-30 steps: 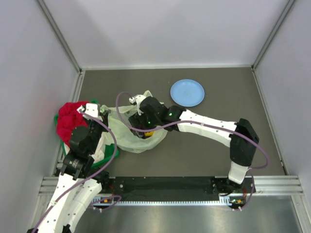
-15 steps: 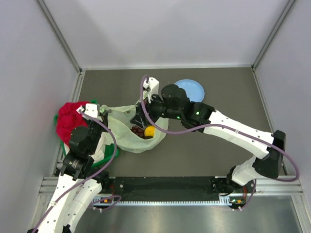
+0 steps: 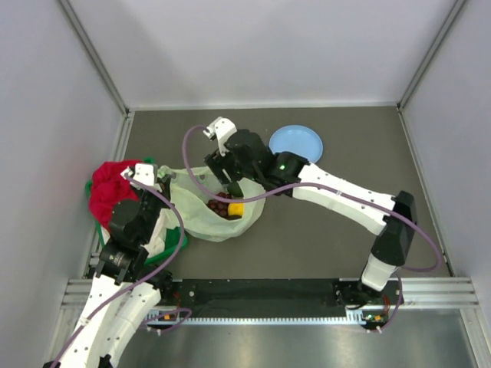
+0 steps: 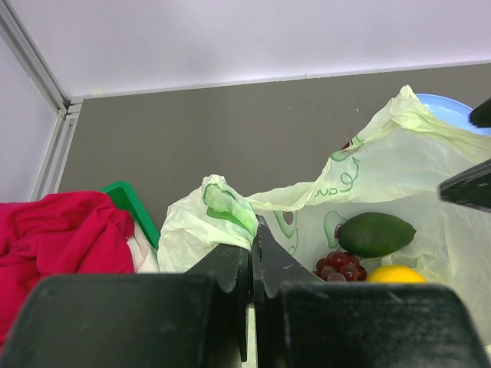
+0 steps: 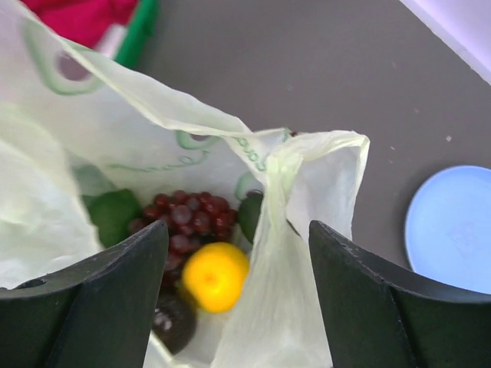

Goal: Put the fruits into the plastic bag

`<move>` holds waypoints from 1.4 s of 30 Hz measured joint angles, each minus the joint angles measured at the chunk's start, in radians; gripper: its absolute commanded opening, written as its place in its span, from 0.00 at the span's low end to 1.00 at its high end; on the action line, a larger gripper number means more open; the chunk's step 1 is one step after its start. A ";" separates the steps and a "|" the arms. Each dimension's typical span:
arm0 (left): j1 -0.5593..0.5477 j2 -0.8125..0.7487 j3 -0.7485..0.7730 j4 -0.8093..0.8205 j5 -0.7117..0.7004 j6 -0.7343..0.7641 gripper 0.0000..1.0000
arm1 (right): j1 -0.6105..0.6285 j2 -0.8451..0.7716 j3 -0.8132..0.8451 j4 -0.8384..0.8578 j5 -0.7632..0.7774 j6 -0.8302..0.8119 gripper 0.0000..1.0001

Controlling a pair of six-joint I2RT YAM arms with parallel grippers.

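You see left gripper clenched on the plastic bag rim at its ten o'clock, right gripper released, jaws wide astride a raised fold, citrus, grape bunch, green fruit, small dark fruit inside the bag, blue plate at two o'clock.

Pale grey walls are enclosing a dark grey tabletop, aluminium rails are running up the corners, and even light is falling.

Plastic bag: green cursive lettering printed on the inner wall, above the avocado; folds cut it off, so no complete word is readable
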 measured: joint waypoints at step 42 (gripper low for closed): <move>0.000 0.579 0.672 0.140 0.404 -0.314 0.00 | -0.250 -0.312 0.289 -0.132 0.219 -0.145 0.00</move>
